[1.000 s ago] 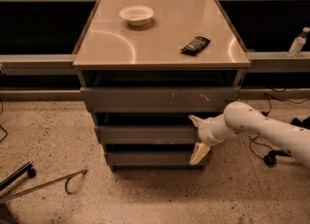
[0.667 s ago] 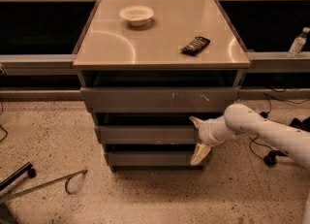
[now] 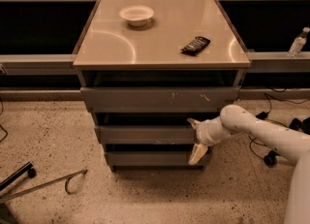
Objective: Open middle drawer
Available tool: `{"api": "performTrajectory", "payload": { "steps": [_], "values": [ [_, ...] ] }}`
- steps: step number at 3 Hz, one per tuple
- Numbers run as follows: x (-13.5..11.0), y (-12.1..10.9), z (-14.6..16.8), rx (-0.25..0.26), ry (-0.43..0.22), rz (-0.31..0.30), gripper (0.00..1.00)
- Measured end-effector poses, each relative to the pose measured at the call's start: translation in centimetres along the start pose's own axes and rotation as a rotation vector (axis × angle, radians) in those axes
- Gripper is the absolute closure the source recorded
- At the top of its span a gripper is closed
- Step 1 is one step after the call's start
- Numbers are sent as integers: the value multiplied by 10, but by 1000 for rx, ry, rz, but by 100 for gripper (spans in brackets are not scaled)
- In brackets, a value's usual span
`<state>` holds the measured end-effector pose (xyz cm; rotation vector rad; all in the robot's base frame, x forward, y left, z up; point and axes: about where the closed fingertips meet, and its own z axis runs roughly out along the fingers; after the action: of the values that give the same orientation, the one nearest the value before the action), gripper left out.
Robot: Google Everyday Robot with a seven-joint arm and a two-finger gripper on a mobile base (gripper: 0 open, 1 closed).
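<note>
The cabinet has three stacked grey fronts. The middle drawer (image 3: 145,134) is the second one, plain and handleless, and its front stands only slightly out from the cabinet. My gripper (image 3: 195,137) is at the right end of this front, on a white arm (image 3: 261,133) that comes in from the right. It is open. One cream finger (image 3: 193,122) sits at the drawer front's top edge and the other points down over the gap below it. The larger top front (image 3: 160,99) has white scratch marks. The lowest front (image 3: 150,158) is the smallest.
On the cabinet's beige top (image 3: 160,43) stand a white bowl (image 3: 137,14) and a black remote (image 3: 195,45). A water bottle (image 3: 298,42) stands on the ledge at right. Cables (image 3: 271,150) lie on the floor at right, and a metal frame (image 3: 43,184) at lower left.
</note>
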<state>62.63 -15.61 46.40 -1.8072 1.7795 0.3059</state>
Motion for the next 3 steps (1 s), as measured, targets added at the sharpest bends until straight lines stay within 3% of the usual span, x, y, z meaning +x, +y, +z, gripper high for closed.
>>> {"api": "performTrajectory", "payload": {
  "steps": [2, 3],
  "values": [
    [-5, -15, 53, -80, -22, -23, 0],
    [5, -10, 68, -116, -21, 0, 0]
  ]
}}
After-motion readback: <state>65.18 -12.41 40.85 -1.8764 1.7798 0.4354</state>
